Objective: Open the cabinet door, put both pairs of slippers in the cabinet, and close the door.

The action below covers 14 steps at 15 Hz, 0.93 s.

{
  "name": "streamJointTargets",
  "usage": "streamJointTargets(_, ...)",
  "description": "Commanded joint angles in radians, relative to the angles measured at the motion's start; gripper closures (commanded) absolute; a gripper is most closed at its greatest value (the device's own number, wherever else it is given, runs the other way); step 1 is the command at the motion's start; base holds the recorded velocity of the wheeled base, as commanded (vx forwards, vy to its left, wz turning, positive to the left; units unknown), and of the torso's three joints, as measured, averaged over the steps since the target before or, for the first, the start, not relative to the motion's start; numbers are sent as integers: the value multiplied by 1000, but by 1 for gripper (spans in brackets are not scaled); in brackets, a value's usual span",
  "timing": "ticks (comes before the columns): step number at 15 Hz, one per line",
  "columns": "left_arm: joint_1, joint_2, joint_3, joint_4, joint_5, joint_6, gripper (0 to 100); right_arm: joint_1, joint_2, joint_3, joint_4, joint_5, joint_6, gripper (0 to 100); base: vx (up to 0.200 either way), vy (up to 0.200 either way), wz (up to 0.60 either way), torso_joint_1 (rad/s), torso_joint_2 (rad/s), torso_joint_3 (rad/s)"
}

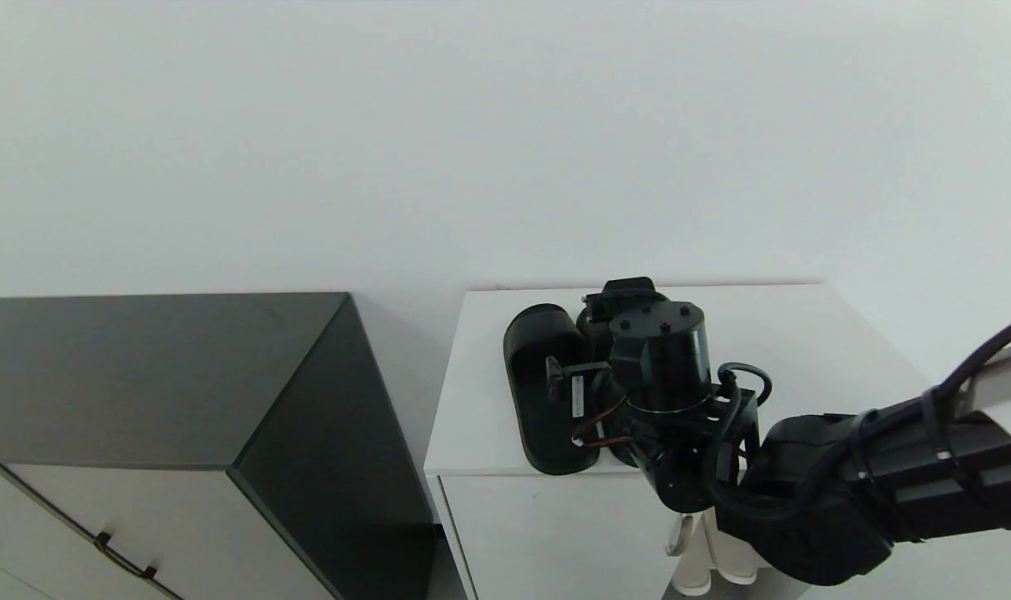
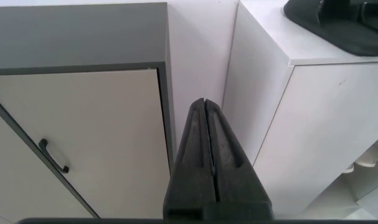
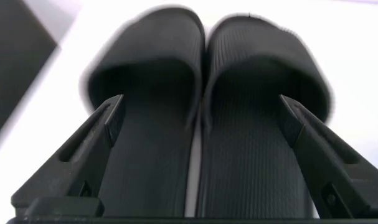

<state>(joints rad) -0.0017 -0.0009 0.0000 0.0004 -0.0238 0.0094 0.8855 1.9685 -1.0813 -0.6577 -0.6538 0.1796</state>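
A pair of black slippers [image 1: 540, 379] lies side by side on top of a white cabinet [image 1: 547, 533]. My right gripper [image 3: 201, 102] hangs over them, open, with one finger [image 3: 101, 134] in line with each slipper. My left gripper [image 2: 204, 107] is shut on nothing, low in front of the gap between the white cabinet [image 2: 282, 124] and a dark-topped cabinet [image 2: 83, 124]. That cabinet's beige door is shut and has a black handle [image 2: 53, 155]. The black slippers' [image 2: 338, 25] edge shows above.
White slipper-like shapes [image 1: 709, 567] sit low at the white cabinet's front right, under my right arm. The dark-topped cabinet [image 1: 138, 375] stands on the left with a narrow gap beside it. A plain wall runs behind both.
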Motion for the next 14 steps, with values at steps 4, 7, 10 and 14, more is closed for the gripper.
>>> streamJointTargets(4,0,1,0,0,-1,0,100,-40,118,-69,-10,6,-6,0,0,0,0,0,0,0)
streamJointTargets(7,0,1,0,0,-1,0,100,-79,179,-154,-10,10,-6,0,0,0,0,0,0,0)
streamJointTargets(10,0,1,0,0,1,0,100,-92,225,-215,-10,20,-8,0,0,0,0,0,0,0)
streamJointTargets(14,0,1,0,0,-1,0,100,-105,256,-269,-10,22,-28,100,0,0,0,0,0,0)
